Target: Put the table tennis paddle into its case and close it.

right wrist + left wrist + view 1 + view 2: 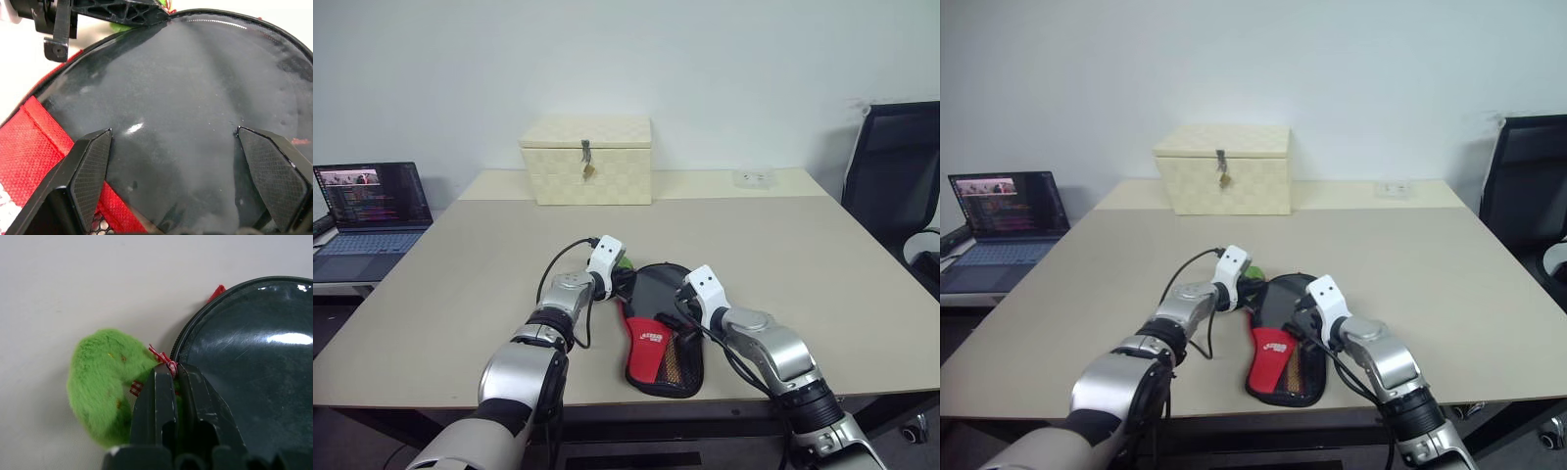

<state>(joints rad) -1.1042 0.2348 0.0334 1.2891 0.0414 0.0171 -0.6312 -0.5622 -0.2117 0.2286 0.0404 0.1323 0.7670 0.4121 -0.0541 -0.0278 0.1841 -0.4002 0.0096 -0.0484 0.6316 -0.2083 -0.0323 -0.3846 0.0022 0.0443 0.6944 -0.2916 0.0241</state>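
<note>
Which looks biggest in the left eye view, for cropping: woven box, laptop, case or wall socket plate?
1. Woven box and laptop: alike, unranked, as the laptop is cut off at the edge.
2. Case.
3. Socket plate.

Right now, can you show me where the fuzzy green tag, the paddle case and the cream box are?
fuzzy green zipper tag [100,382], left wrist view, on its fluffy middle.
paddle case [649,345], left eye view, on its red panel.
cream woven box [587,162], left eye view, on its front wall.

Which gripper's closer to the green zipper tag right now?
Left. The left gripper is shut on the green zipper tag at the case rim. The right gripper is open over the case's glossy round face, apart from the tag.
</note>
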